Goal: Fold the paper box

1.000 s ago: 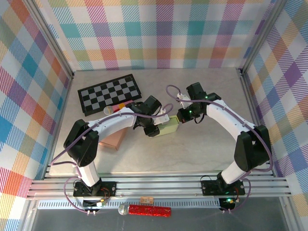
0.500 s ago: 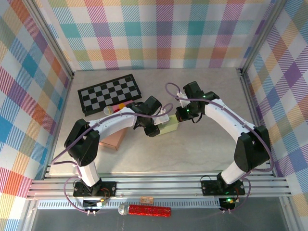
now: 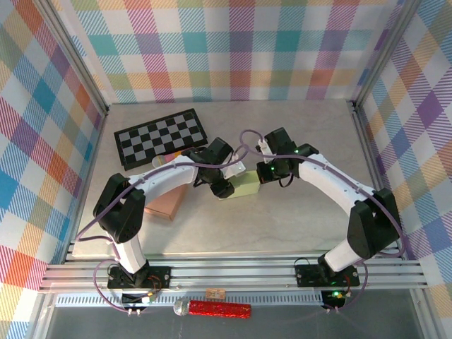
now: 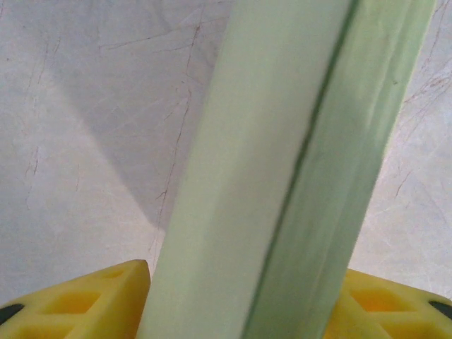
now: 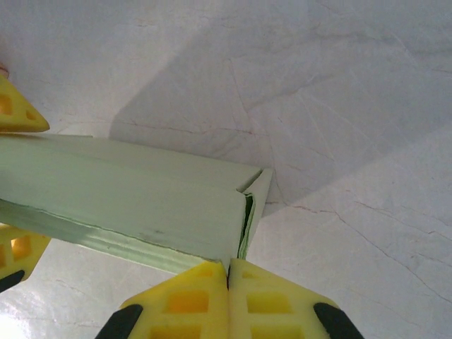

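Note:
The pale green paper box (image 3: 245, 185) lies on the table's middle, folded into a long closed shape. My left gripper (image 3: 223, 183) is at its left end, and the box (image 4: 282, 176) runs between the yellow fingers (image 4: 78, 300), which touch both its sides. At the box's right end is my right gripper (image 3: 263, 174), shut with nothing between its fingertips. In the right wrist view its tips (image 5: 228, 272) meet at the corner of the box (image 5: 141, 198), next to a slightly gaping end flap (image 5: 253, 205). The left gripper's fingers (image 5: 18, 106) show at that view's left edge.
A black-and-white chequered board (image 3: 161, 138) lies at the back left. A copper-coloured square pad (image 3: 166, 203) sits under the left arm. A small white and pink object (image 3: 166, 160) lies by the board. Aluminium rails edge the table, with a red glittery object (image 3: 215, 308) below the front rail.
My right gripper has barely moved and is still at the box's right end. The left gripper and the box have shifted slightly to the left.

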Robot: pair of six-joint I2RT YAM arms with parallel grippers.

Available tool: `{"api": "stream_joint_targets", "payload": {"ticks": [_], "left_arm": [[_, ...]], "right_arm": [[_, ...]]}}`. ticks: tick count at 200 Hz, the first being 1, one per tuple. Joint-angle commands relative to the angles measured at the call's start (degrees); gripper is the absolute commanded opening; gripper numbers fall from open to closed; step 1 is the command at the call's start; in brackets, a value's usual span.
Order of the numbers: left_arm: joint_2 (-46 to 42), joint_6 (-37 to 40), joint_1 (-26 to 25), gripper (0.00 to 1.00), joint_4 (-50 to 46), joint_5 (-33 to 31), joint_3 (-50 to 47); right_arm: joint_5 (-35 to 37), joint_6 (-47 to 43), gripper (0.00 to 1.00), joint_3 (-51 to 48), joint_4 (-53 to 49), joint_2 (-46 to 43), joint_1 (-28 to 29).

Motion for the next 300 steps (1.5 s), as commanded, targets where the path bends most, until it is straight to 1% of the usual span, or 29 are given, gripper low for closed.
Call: {"api": "stream_joint_targets", "payload": {"ticks": [1, 37, 79, 130, 143, 147, 154, 172, 192, 202, 211, 219, 236, 245, 254, 265, 279, 287, 300], "left_arm": [[-3.16, -3.06, 0.55, 0.58, 2.84, 1.8, -1.39], [-5.33, -5.52, 0.64, 0.6, 5.54, 1.35, -3.87], [-9.35, -8.7, 0.64, 0.62, 8.88, 0.72, -5.83], [-8.21, -9.03, 0.64, 0.66, 7.9, 0.13, -5.38], [-8.48, -9.0, 0.64, 0.7, 8.37, 0.01, -5.77], [-8.65, -9.03, 0.64, 0.77, 8.6, -0.08, -5.95], [-8.91, -8.95, 0.64, 0.83, 8.93, -0.45, -6.23], [-10.26, -8.59, 0.59, 0.85, 10.36, -0.69, -7.12], [-11.02, -9.03, 0.56, 0.86, 10.24, -1.95, -6.41], [-11.91, -10.53, 0.64, 0.86, 10.79, -3.03, -6.12], [-13.23, -12.2, 0.69, 0.91, 11.61, -4.46, -5.79], [-14.95, -15.31, 1.08, 1.0, 13.73, -5.17, -6.18], [-19.42, -24.92, 3.45, 1.0, 19.03, -7.54, -8.46], [-20.88, -29.26, 5.65, 1.0, 20.02, -5.47, -8.82], [-21.77, -33.44, 7.57, 0.95, 19.19, -3.83, -8.29], [-21.94, -36.7, 8.94, 0.88, 15.24, -2.22, -6.62], [-20.88, -38.17, 9.16, 0.74, 7.14, -0.85, -3.57], [-20.24, -38.59, 9.16, 0.64, 2.51, 0.1, -2.56], [-19.97, -38.72, 9.16, 0.56, -2.99, 1.78, -2.69]], "right_arm": [[2.52, 2.5, 0.0, -1.32, 1.39, -1.66, 1.74], [5.15, 4.12, 0.0, -1.27, 1.35, -1.99, 2.96], [6.31, 5.28, 0.0, -0.44, 0.36, -1.91, 3.64], [8.27, 7.11, 0.0, 0.05, -0.1, -1.51, 5.26], [8.59, 7.33, 0.0, 0.1, -0.19, -1.66, 5.47], [8.67, 7.44, 0.0, 0.09, -0.23, -1.68, 5.49], [8.76, 7.57, 0.0, 0.25, -0.28, -1.69, 5.54], [8.94, 7.8, 0.0, 0.42, -0.44, -1.55, 5.8], [8.97, 8.13, 0.0, 0.48, -0.57, -1.25, 5.95], [9.03, 8.36, 0.0, 0.44, -0.61, -1.08, 6.1], [9.12, 8.53, 0.0, 0.44, -0.63, -1.03, 6.17], [9.2, 8.63, 0.0, 0.42, -0.63, -0.98, 6.28], [9.63, 8.69, 0.0, 0.48, -0.79, -0.89, 6.37], [9.82, 8.72, 0.0, 0.58, -0.9, -0.82, 6.37], [9.91, 8.77, 0.0, 0.68, -1.06, -0.71, 6.37], [9.91, 8.92, 0.0, 0.89, -1.45, -0.49, 6.37], [10.13, 9.14, 0.0, 1.15, -1.81, -0.13, 6.36], [10.17, 9.32, 0.0, 1.22, -1.86, -0.02, 6.37], [10.38, 9.48, 0.0, 1.6, -2.19, 0.31, 6.37]]}}
